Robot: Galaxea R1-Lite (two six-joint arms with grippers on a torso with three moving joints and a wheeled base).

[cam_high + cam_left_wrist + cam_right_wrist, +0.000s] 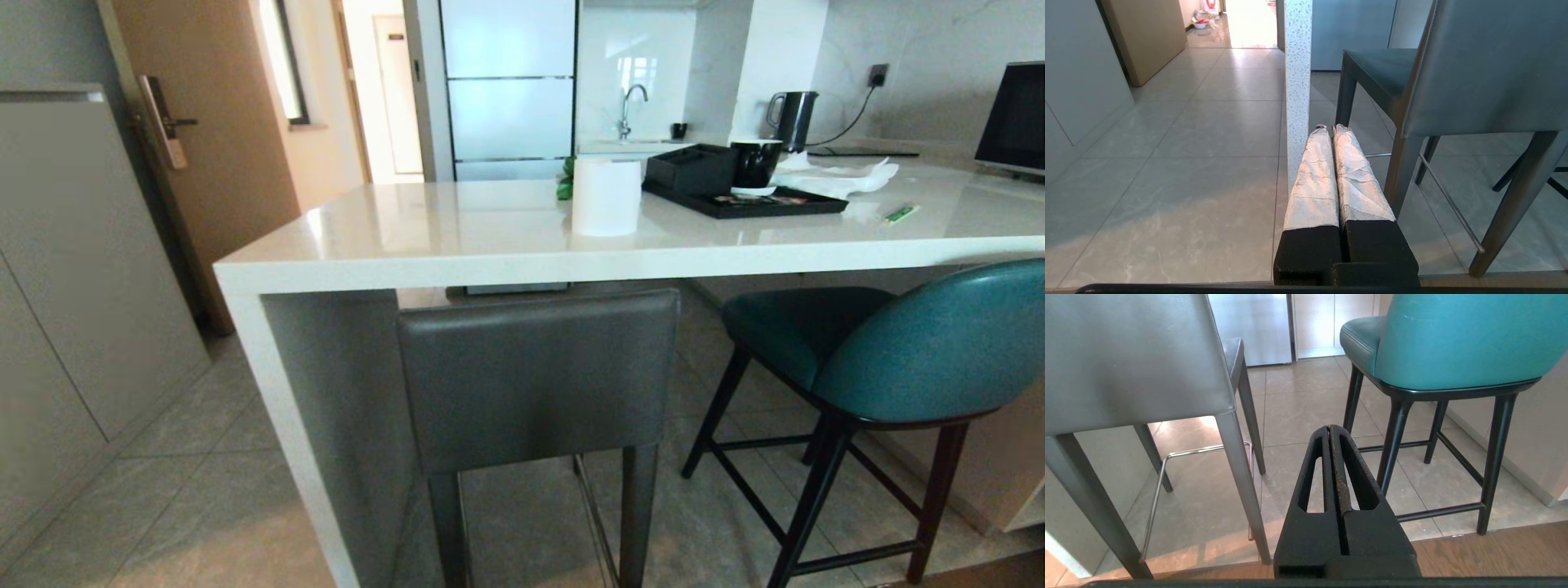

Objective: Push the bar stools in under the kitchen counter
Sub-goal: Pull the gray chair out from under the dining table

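Head view: grey leather stool [539, 376] sits just under the white kitchen counter [457, 237] edge; teal stool [890, 343] angled, back projecting, left to push.
Left wrist view: left gripper [1331, 130] pressed together, empty, beside the slab end panel [1297, 81].
Right wrist view: right gripper [1329, 429] closed, empty, between both stools.

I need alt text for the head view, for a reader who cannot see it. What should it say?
A grey stool stands with its back at the edge of a white kitchen counter, and a teal stool stands to its right, turned at an angle. On the counter are a white roll and a black tray with a mug. No robot arm is in view.
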